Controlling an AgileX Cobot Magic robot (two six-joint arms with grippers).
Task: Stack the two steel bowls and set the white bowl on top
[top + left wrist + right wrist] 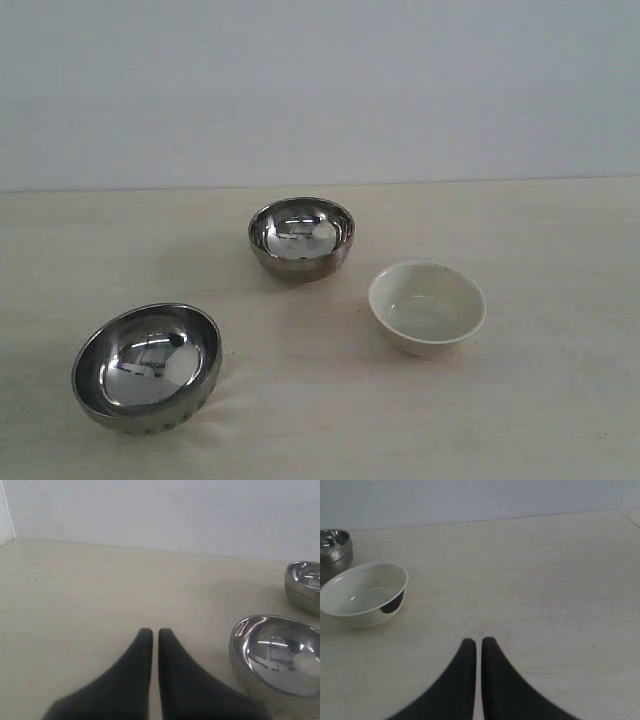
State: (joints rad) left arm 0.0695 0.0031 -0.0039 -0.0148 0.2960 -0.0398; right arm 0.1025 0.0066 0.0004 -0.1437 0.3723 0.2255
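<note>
1. My left fingers (142, 647) and right fingers (466, 657) are clenched, empty.
2. Near steel bowl (277, 652) beside left fingers, far steel bowl (305, 585) beyond: stiff, probably light, slick; pinch rim.
3. White bowl (362, 592) near right fingers: likely brittle; rim.

Mirror metal, glossy cream glaze, matt pale tabletop.
The near steel bowl (147, 366) and the far steel bowl (301, 238) are polished metal, their smooth insides giving sharp reflections. The white bowl (427, 306) is cream-white and glossy, ceramic by its look, with soft highlights inside. The tabletop (560, 400) is pale and faintly grained like light wood, with a dull finish. The left gripper (151, 632) and right gripper (479, 641) are smooth matt black, material unclear.
</note>
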